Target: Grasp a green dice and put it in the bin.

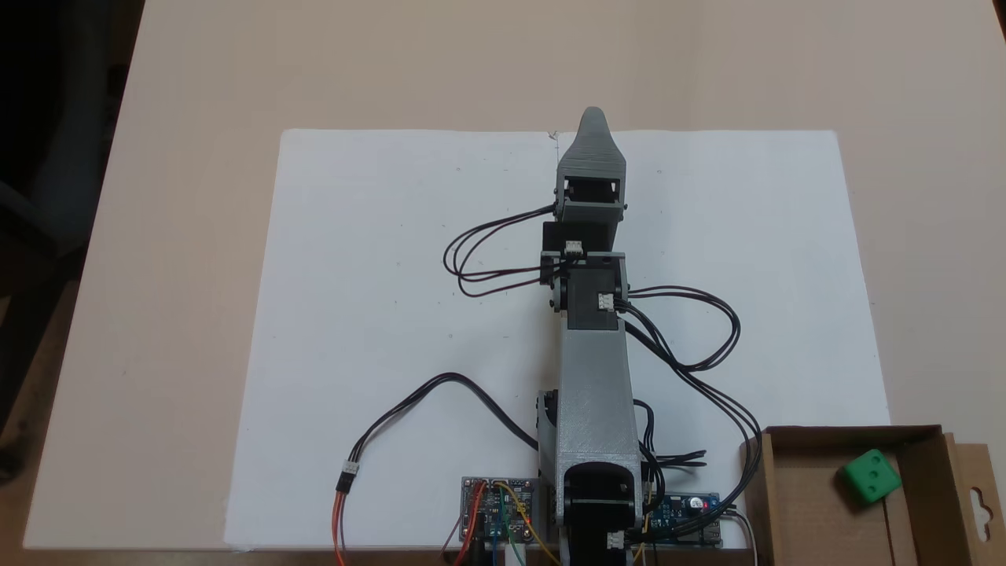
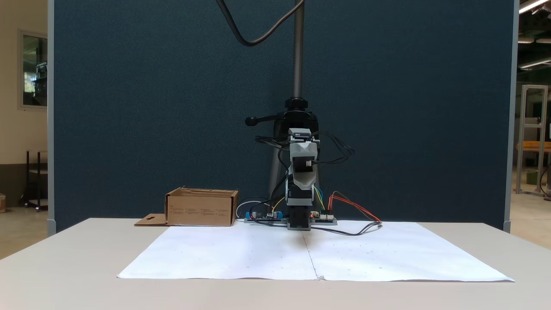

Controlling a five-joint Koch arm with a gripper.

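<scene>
A small bright green plastic dice (image 1: 870,475) with sunken pips lies inside the shallow brown cardboard bin (image 1: 794,503) at the lower right of a fixed view taken from above. The bin's flap (image 1: 978,503), with its keyhole cutout, lies out flat beside it. The grey and black arm (image 1: 593,377) reaches up the middle of the frame over white paper sheets (image 1: 377,314) on the beige tabletop (image 1: 196,118). Its grey tool (image 1: 592,118) points at the sheets' upper edge, well apart from the dice; only one tip shows, so its spread cannot be told. The front-on fixed view shows the bin (image 2: 201,208) left of the arm.
</scene>
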